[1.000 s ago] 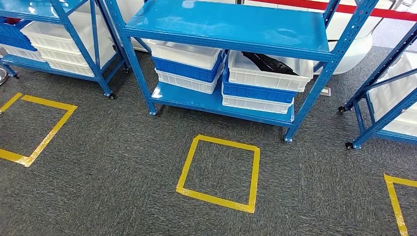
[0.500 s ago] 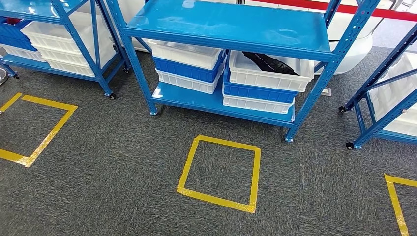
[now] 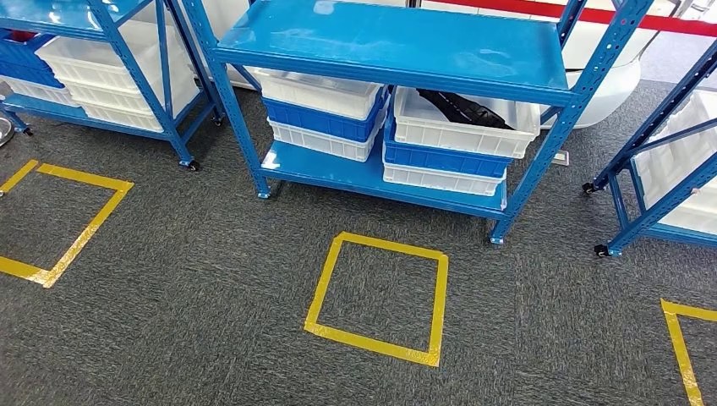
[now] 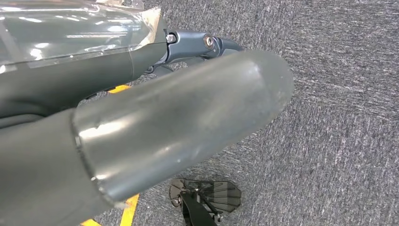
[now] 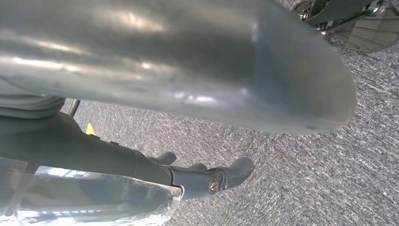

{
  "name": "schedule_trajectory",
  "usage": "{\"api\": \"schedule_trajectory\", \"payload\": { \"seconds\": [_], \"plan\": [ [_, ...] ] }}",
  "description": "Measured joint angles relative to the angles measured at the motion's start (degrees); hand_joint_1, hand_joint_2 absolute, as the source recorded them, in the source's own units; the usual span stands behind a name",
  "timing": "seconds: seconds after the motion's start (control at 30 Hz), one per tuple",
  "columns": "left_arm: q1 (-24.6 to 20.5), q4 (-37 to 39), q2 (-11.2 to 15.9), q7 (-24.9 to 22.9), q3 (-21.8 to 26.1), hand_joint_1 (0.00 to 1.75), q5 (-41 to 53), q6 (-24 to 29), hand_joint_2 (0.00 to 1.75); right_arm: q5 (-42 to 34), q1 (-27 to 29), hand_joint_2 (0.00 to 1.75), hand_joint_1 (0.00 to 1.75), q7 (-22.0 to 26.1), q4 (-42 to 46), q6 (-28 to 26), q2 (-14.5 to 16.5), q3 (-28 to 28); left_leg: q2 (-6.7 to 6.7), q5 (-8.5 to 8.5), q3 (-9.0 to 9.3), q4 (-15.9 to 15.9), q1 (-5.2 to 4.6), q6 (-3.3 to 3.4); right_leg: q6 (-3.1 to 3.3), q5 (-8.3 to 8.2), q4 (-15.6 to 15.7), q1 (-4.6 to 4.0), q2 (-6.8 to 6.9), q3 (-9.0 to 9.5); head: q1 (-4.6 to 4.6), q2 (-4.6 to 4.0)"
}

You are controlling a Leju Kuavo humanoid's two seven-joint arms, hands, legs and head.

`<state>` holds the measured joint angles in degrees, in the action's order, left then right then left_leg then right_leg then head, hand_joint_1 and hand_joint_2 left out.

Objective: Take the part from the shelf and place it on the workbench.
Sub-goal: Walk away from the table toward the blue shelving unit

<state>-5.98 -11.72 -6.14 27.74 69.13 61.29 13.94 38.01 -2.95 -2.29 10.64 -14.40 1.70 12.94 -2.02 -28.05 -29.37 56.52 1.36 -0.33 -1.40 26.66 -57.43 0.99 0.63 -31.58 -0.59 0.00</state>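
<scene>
Black part point(image 3: 463, 108) lodged in white bin point(image 3: 463, 127) on blue shelf point(image 3: 372, 179); nothing fetched. Left hand point(image 4: 141, 113), right hand point(image 5: 155, 70): nothing held, finger spread undeterminable.

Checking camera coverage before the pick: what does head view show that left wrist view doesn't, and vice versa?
Head view alone: the blue shelf, its white and blue bins, a black part in the upper right bin, and the whole yellow tape square.
Left wrist view alone: the left hand, its thick thumb in front of the darker fingers, holding nothing.
Both: grey carpet with yellow tape.
</scene>
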Motion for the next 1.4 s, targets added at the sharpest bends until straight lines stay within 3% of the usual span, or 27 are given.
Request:
{"api": "schedule_trajectory", "payload": {
  "seconds": [0.27,0.47,0.6,0.67,0.73,0.77,0.8,0.83,0.9,0.93,1.0,1.07,1.13,1.17,1.27,1.3,1.33,1.4],
  "plan": [
    [0.00,0.00,-0.11,0.03,0.00,0.00,0.20,0.01,0.00,0.01,0.01,0.00,0.00,-0.03,0.00,-0.02,0.05,0.07,0.02,-0.08,-0.05,0.15,-0.03,0.12,-0.03,-0.03,0.04,0.17,0.00,0.02,0.01,-0.01],
    [0.00,-0.01,-0.11,0.13,0.00,0.00,0.20,0.05,0.00,0.26,0.01,0.00,0.00,-0.17,0.00,-0.14,0.22,0.07,0.08,-0.42,-0.36,0.78,-0.11,0.73,-0.25,-0.15,0.06,0.52,0.00,0.09,0.03,0.00],
    [-0.02,-0.01,-0.16,0.18,0.00,0.00,0.22,0.16,0.00,0.28,-0.07,0.00,0.00,-0.21,0.01,-0.26,0.33,0.07,0.01,0.27,0.01,-0.31,-0.08,1.70,-1.03,-0.28,0.32,0.26,0.04,0.06,-0.01,0.00],
    [-0.06,0.00,-0.28,0.25,0.00,0.00,0.25,0.20,0.00,0.28,-0.10,0.00,0.00,-0.22,0.01,-0.31,0.28,0.08,-0.16,1.07,0.63,-1.70,0.32,2.31,-0.83,1.64,-3.30,0.03,-0.09,-1.80,-0.17,0.00],
    [-0.06,0.00,-0.36,0.27,0.00,0.00,0.26,0.22,0.00,0.28,-0.02,0.00,0.00,-0.23,0.00,-0.34,0.22,0.09,-0.26,1.25,0.60,-2.01,0.46,2.51,-0.48,4.81,-11.06,0.25,-0.31,-5.65,-0.33,0.00],
    [-0.04,0.00,-0.37,0.27,0.00,0.00,0.26,0.24,0.00,0.28,0.09,0.00,0.00,-0.27,0.00,-0.34,0.19,0.09,-0.25,1.21,0.56,-2.00,0.46,2.46,-0.63,5.73,-14.18,0.34,-0.34,-7.22,-0.39,-0.01],
    [-0.02,0.00,-0.38,0.28,0.00,0.00,0.26,0.25,0.00,0.30,0.20,0.00,0.00,-0.33,0.00,-0.34,0.15,0.09,-0.20,1.15,0.58,-1.97,0.50,2.37,-1.05,5.79,-15.36,0.48,-0.36,-7.79,-0.39,-0.01],
    [0.00,0.00,-0.41,0.27,0.00,0.00,0.26,0.25,0.00,0.34,0.28,0.00,0.00,-0.40,0.00,-0.34,0.10,0.09,-0.15,1.04,0.70,-1.91,0.60,2.18,-1.71,4.84,-14.03,0.67,-0.34,-7.12,-0.39,-0.01],
    [0.03,0.00,-0.50,0.27,0.00,0.00,0.22,0.26,0.00,0.47,0.30,0.00,0.00,-0.51,0.00,-0.33,0.08,0.09,-0.07,0.60,1.03,-1.59,0.79,1.43,-3.10,1.67,-6.18,1.24,-0.06,-3.14,-0.47,0.00],
    [0.02,0.00,-0.52,0.26,0.00,0.00,0.19,0.27,0.00,0.54,0.25,0.00,0.00,-0.54,0.00,-0.32,0.13,0.09,-0.07,0.25,1.11,-1.33,0.74,0.90,-3.26,0.54,-2.57,1.29,-0.03,-1.27,-0.57,-0.01],
    [-0.05,0.00,-0.51,0.28,0.00,0.00,0.11,0.34,0.00,0.60,0.15,0.00,0.00,-0.59,0.00,-0.31,0.21,0.09,-0.08,-0.25,1.12,-0.95,0.46,0.02,-2.25,0.13,0.36,1.16,-0.11,0.33,-0.57,-0.01],
    [-0.12,0.00,-0.56,0.31,0.00,0.00,0.09,0.38,0.00,0.61,0.10,0.00,0.00,-0.64,0.00,-0.31,0.15,0.09,-0.06,-0.46,1.24,-0.87,0.67,-0.47,-0.77,0.36,0.13,0.96,-0.51,0.43,-0.38,-0.01],
    [-0.14,0.00,-0.62,0.31,0.00,0.00,0.09,0.39,0.00,0.62,0.14,0.00,0.00,-0.66,0.00,-0.30,0.15,0.09,0.38,-1.64,0.73,0.87,1.14,-0.73,0.17,0.52,0.09,0.88,-0.72,0.71,-0.28,0.00],
    [-0.16,0.00,-0.63,0.31,-0.01,0.00,0.09,0.39,0.00,0.64,0.12,0.00,0.00,-0.66,0.00,-0.30,0.15,0.09,0.75,-3.09,-0.55,3.58,1.20,-0.77,0.59,0.61,0.13,0.77,-0.78,0.89,-0.19,0.00],
    [-0.02,0.00,-0.64,0.29,-0.01,0.00,0.09,0.45,0.00,0.74,0.03,0.00,0.00,-0.66,0.00,-0.30,0.19,0.09,1.55,-7.64,-7.57,15.92,0.84,-0.35,1.53,1.02,0.12,-0.04,-0.98,1.19,-0.06,-0.01],
    [0.06,0.00,-0.64,0.28,0.00,0.00,0.09,0.46,0.00,0.75,0.04,0.00,0.00,-0.67,0.00,-0.30,0.19,0.09,1.60,-7.51,-9.11,17.83,0.68,-0.04,1.75,1.16,0.11,-0.33,-1.11,1.37,-0.07,-0.02],
    [0.12,0.00,-0.64,0.28,0.00,0.00,0.09,0.46,0.00,0.77,0.06,0.00,0.00,-0.67,0.00,-0.31,0.19,0.09,1.62,-6.12,-9.46,17.29,0.48,0.42,1.95,1.31,0.12,-0.61,-1.26,1.63,-0.07,-0.01],
    [0.13,0.00,-0.63,0.28,0.00,0.00,0.09,0.46,0.00,0.77,0.03,0.00,0.00,-0.68,0.00,-0.30,0.21,0.09,1.89,-1.17,-7.24,10.41,-0.20,1.93,2.30,1.65,0.16,-1.05,-1.59,2.21,-0.07,-0.01]
  ]
}}
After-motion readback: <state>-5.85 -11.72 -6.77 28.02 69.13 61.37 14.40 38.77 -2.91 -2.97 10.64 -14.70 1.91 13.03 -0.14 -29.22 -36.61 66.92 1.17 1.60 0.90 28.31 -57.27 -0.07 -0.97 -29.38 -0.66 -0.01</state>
